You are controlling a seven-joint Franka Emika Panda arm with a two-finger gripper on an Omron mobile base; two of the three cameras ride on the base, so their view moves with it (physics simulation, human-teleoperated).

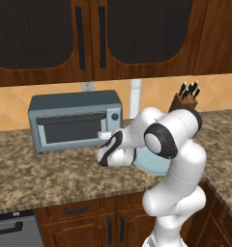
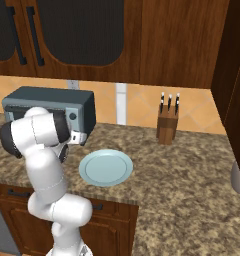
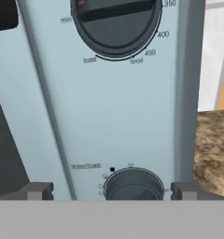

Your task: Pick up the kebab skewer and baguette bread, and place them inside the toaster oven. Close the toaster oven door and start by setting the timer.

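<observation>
Fingertips (image 3: pixel 39 190) stand wide apart at the bottom of the hand view, one on each side of the lower knob (image 3: pixel 133 185) on the toaster oven (image 1: pixel 74 119); the jaws are open, and whether either tip touches the knob cannot be told. The gripper (image 3: pixel 112 191) faces the oven's right-hand panel straight on. Two knobs show there: the lower one between the tips, and an upper dial (image 3: pixel 116 23) cut off by the top edge, ringed with toast, broil and temperature marks. The small lettering around the lower knob is too blurred to read. The toaster oven door (image 1: pixel 72 129) stands upright against the oven front, shut. In the base views the arm hides most of the gripper and, in the left one only, part of one pale blue plate (image 2: pixel 106 167), which lies on the counter (image 2: pixel 182 170) just right of the oven. One knife block (image 2: pixel 167 125) stands well apart, by the wall.
</observation>
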